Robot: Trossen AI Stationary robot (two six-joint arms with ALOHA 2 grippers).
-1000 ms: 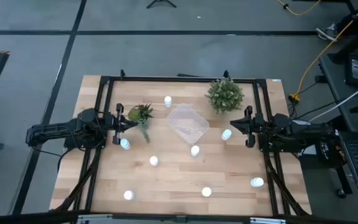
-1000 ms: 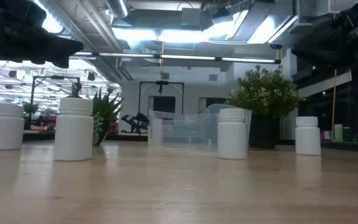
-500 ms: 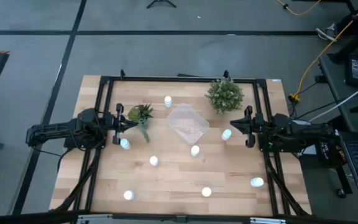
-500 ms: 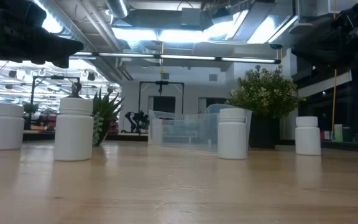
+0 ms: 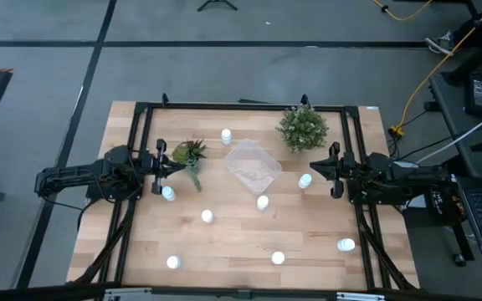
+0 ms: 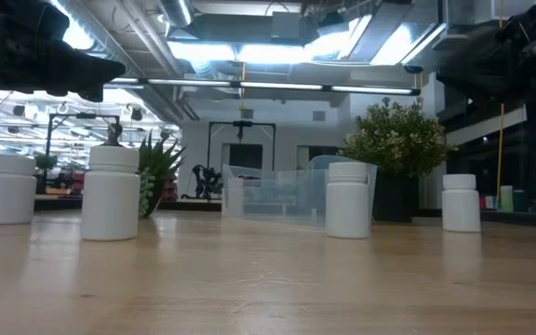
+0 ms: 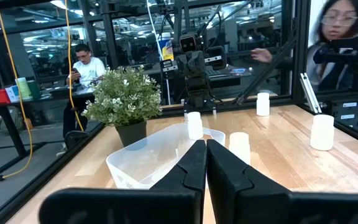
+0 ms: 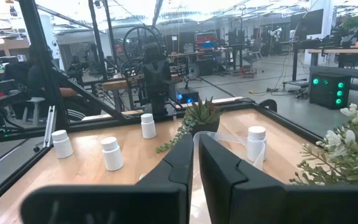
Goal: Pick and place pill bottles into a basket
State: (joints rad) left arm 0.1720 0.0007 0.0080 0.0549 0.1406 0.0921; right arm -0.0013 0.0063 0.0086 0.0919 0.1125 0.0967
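Nothing is held at this moment: the left gripper point(image 5: 159, 167), at centre-left of the overhead frame, is seen closed on empty air with its fingers pressed together, and the right gripper point(image 5: 331, 170), at centre-right, is likewise closed and empty. The basket point(image 5: 253, 165) is found just below the middle of the overhead frame, between the spiky plant point(image 5: 190, 154) on its left and the bushy plant point(image 5: 303, 128) to its upper right. The pill bottles point(image 5: 262, 201) are scattered upright over the table point(image 5: 233, 238): one just above the basket's upper-left corner, one just below the left gripper, one beside the right gripper, two below the basket, and three along the lower part of the frame. From table height each bottle point(image 6: 110, 193) is shown as a squat white cylinder with a wide cap. They are judged light, rigid and smooth-walled, so easily tipped or slid if nudged. A grasp is best taken across the round body below the cap, fingers opened wide first. The thin clear tub is likely to shift if struck.
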